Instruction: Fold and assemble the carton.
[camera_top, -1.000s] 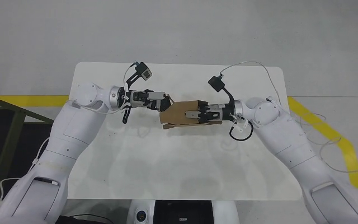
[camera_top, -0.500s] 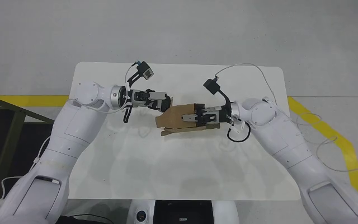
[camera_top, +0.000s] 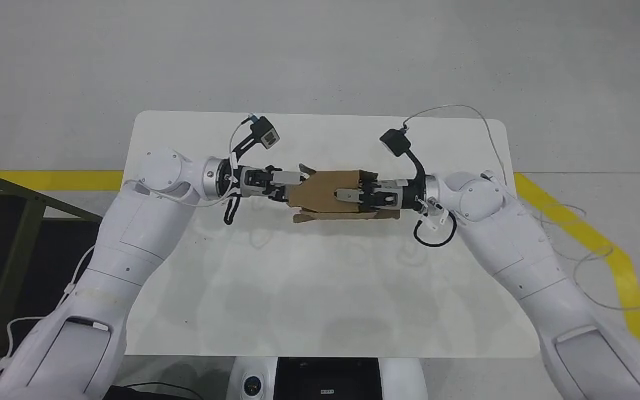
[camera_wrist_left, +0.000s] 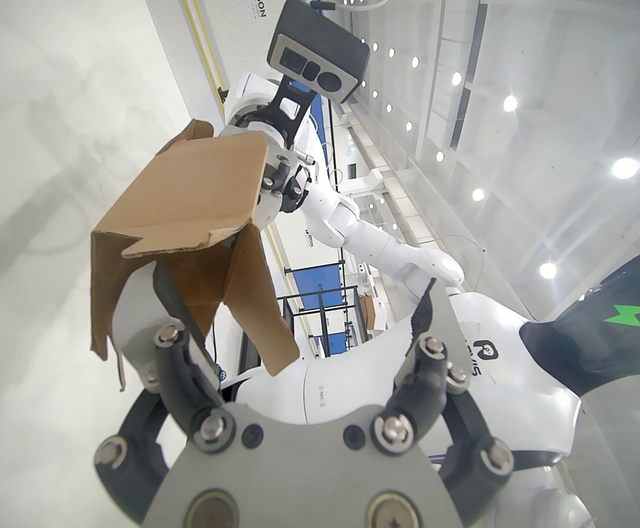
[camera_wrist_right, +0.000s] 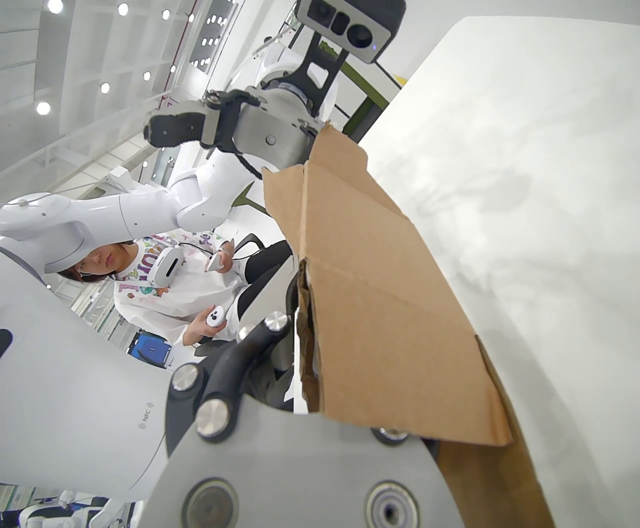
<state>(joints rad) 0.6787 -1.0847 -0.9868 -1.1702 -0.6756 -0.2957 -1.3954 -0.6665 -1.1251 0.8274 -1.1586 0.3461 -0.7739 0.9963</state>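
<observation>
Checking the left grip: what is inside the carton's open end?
One finger of the left gripper sits inside the open end of the carton, between its loose flaps. The other finger is outside, apart from the cardboard. The deeper interior is covered by the carton's own walls.

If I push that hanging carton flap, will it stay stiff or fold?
Probably folds: the flap hangs from one crease, other edges free. The carton looks thin, with a ragged edge, so hard pushes may crumple it.

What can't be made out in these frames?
- Right wrist view: the carton covers the right gripper where it grips.
- Left wrist view: the carton hides the tips of the right gripper.
- Top view: too small to tell whether the carton clears the table.
</observation>
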